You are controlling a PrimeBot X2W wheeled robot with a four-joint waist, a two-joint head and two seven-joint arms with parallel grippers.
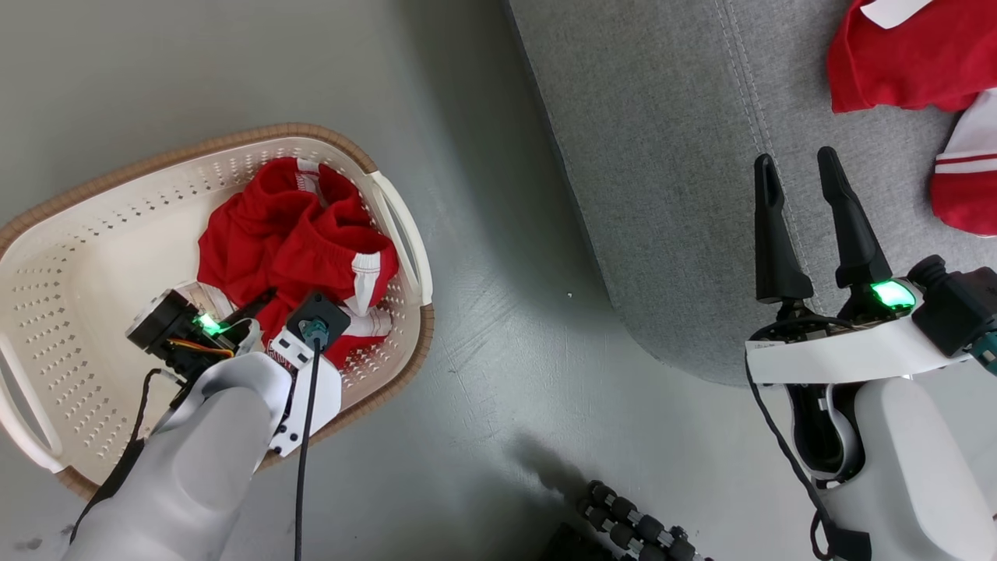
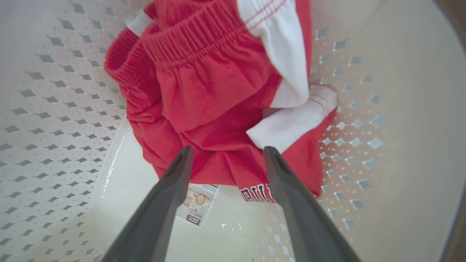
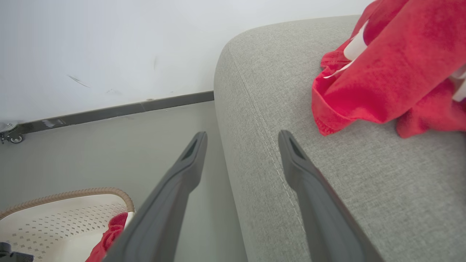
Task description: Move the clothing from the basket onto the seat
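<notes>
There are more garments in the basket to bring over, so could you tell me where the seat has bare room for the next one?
The seat is bare on its left: the grey stretch from its rounded edge to the red garments, across the stitched seam, under the open right gripper. The right end is crowded with those garments.

Smooth grey floor (image 1: 483,335) is picking up soft reflections, white wall (image 3: 109,43) is showing a few scuffs, dark baseboard (image 3: 109,113) is running along its bottom edge.
</notes>
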